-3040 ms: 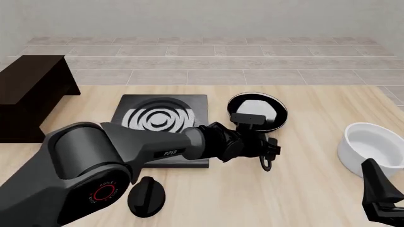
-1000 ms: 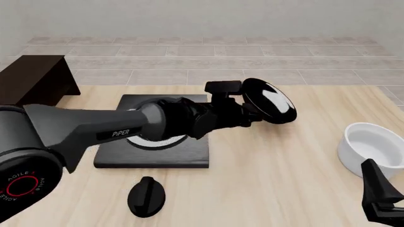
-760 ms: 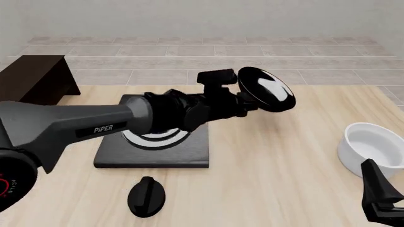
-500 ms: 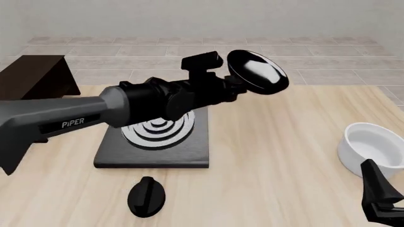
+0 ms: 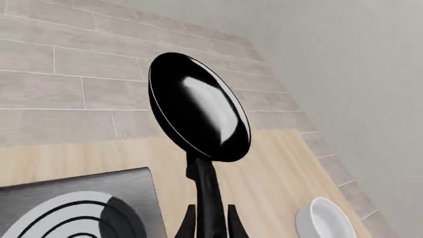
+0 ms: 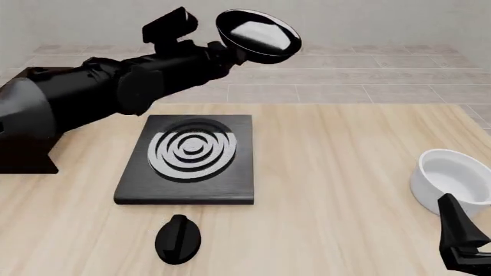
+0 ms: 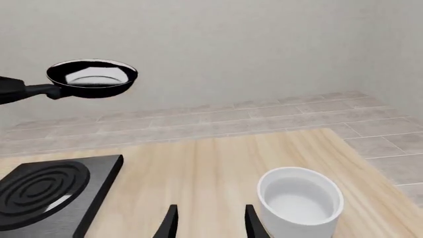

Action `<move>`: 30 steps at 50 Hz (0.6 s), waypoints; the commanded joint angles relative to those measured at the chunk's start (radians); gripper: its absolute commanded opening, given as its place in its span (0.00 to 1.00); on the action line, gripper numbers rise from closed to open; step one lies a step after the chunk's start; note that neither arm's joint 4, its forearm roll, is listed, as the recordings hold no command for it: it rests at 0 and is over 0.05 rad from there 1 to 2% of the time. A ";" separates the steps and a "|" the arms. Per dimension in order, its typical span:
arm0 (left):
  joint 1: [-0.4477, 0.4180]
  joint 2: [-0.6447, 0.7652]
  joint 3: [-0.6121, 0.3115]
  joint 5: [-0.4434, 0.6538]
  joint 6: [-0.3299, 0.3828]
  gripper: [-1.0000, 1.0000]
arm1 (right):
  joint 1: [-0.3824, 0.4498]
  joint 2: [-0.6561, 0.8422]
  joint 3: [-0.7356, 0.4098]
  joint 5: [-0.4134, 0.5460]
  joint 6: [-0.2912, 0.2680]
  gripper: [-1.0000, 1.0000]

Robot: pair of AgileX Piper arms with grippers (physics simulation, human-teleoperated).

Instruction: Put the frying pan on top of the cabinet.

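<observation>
Nearest the camera in the front view, at about five o'clock, the right gripper (image 6: 463, 241) sits low at the table's near edge; the right wrist view shows its two fingertips (image 7: 170, 221) spread apart with nothing between them, so it stands open and empty. Just past it, at four o'clock, the white bowl (image 6: 451, 175) stands upright on the wooden table (image 6: 337, 172). At seven o'clock, near the front edge, lies the black teardrop knob (image 6: 178, 239). Beyond it, a little left of centre, the flat black stove plate (image 6: 186, 161) with silver rings lies on the table.

Farther back, at nine to ten o'clock, the cabinet (image 6: 23, 155) stands at the table's left edge, largely hidden by the left arm that crosses in front of it. The left gripper (image 6: 217, 53) is clamped on the handle of the frying pan (image 6: 258, 34), as the left wrist view shows, with the fingers (image 5: 235, 225) pressing the thin handle from both sides. The pan is held in the air at about twelve o'clock, high above the table's far edge and beyond the stove plate, well apart from the cabinet. Its long axis runs from the handle at the gripper toward two o'clock, the round bowl leading. The open side faces upward, slightly tilted, with a bright reflection on the glossy inside.
</observation>
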State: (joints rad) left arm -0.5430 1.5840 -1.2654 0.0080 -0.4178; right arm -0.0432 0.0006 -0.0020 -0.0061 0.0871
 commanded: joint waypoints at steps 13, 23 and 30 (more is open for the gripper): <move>0.232 -0.260 0.105 -0.006 -0.013 0.00 | 0.004 0.000 -0.001 0.001 -0.003 1.00; 0.309 -0.338 0.177 -0.035 -0.029 0.00 | 0.005 0.000 0.001 0.000 -0.004 1.00; 0.350 -0.410 0.221 -0.054 -0.044 0.00 | 0.007 0.000 0.001 0.001 -0.005 1.00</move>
State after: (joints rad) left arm -0.2592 1.2794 -1.0790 -0.0154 -0.4578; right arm -0.0383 0.0005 -0.0015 -0.0055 0.0835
